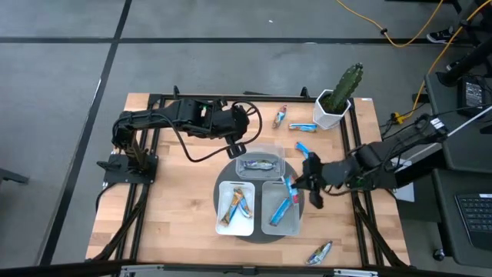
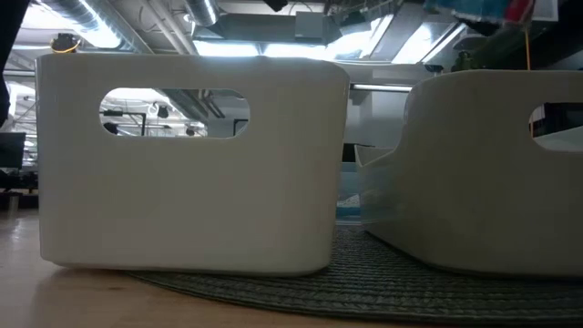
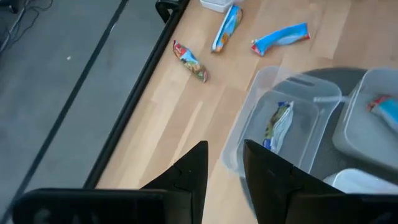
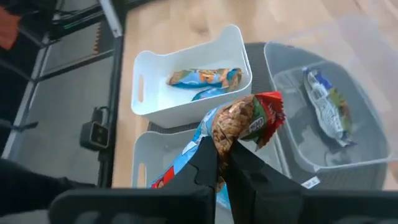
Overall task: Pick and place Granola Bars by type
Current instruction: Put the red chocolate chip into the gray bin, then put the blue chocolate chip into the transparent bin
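Three trays sit on a round grey mat (image 1: pixel 257 235). A clear tray (image 1: pixel 261 155) holds a silver bar (image 4: pixel 326 102). A white tray (image 1: pixel 223 201) holds blue-orange bars (image 4: pixel 205 78). A second white tray (image 1: pixel 290 223) holds a blue bar (image 1: pixel 280 210). My right gripper (image 4: pixel 225 155) is shut on a bar with a blue, brown and red wrapper (image 4: pixel 242 118) above that second tray. My left gripper (image 3: pixel 225 163) is open and hovers over the table beside the clear tray's left wall (image 3: pixel 239 134). Loose bars (image 1: pixel 280 116) (image 1: pixel 304 127) (image 1: pixel 304 146) lie near the far edge. My right gripper pinches the blue, brown and red bar between its two fingers (image 4: pixel 208 163), partway along its length. The brown and red end (image 4: pixel 258 115) sticks out past the fingertips. The bar is lifted clear over the second white tray (image 4: pixel 146 155).
A potted cactus (image 1: pixel 338 98) stands at the far right corner. One more bar (image 1: pixel 320 251) lies near the table's near edge. The low view shows the two white trays' walls (image 2: pixel 191 182) (image 2: pixel 492 182) on the mat.
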Robot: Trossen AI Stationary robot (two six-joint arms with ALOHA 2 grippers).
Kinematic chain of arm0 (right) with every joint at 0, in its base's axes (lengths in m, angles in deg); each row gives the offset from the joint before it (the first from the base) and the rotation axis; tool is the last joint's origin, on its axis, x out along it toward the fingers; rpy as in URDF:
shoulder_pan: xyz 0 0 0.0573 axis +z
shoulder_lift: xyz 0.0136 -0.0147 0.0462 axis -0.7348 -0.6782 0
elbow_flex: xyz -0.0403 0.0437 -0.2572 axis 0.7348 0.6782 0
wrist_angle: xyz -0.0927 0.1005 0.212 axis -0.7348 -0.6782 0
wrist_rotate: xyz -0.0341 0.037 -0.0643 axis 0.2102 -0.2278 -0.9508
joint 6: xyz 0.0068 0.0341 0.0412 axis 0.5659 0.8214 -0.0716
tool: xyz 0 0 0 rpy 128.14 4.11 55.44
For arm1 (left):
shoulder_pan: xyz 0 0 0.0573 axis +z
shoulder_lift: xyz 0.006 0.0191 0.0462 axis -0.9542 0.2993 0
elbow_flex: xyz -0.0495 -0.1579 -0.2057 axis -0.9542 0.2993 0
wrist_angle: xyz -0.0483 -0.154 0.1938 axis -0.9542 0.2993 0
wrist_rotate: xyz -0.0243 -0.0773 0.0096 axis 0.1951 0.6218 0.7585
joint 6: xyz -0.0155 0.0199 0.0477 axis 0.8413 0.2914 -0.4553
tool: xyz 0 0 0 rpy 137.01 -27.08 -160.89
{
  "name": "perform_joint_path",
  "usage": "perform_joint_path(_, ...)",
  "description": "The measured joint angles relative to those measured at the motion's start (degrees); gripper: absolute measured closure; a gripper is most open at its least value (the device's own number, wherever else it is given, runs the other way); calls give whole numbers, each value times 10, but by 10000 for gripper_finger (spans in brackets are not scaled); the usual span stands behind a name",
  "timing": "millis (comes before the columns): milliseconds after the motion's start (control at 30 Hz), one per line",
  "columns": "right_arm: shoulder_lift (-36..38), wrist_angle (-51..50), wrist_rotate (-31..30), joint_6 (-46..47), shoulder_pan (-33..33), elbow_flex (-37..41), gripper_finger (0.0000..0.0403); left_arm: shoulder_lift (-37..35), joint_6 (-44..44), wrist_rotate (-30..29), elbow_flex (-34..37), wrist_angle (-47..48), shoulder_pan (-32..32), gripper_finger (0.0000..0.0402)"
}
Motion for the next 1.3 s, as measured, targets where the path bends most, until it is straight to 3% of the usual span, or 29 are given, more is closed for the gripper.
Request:
perform_joint_path(533,-196,62,-18,205,41,0,381,-7,-88,7,-1,5,0,309)
perform_joint_path(700,-234,54,33,272,34,0,374,-7,-102,10,-1,5,0,311)
perform_joint_path(833,-254,49,75,294,27,0,356,-7,-107,17,-1,5,0,313)
perform_joint_path(1133,-238,50,79,294,27,-1,287,-7,-107,17,-1,5,0,314)
perform_joint_path(1300,-231,-24,113,338,36,-43,264,-7,-107,17,-1,6,0,313)
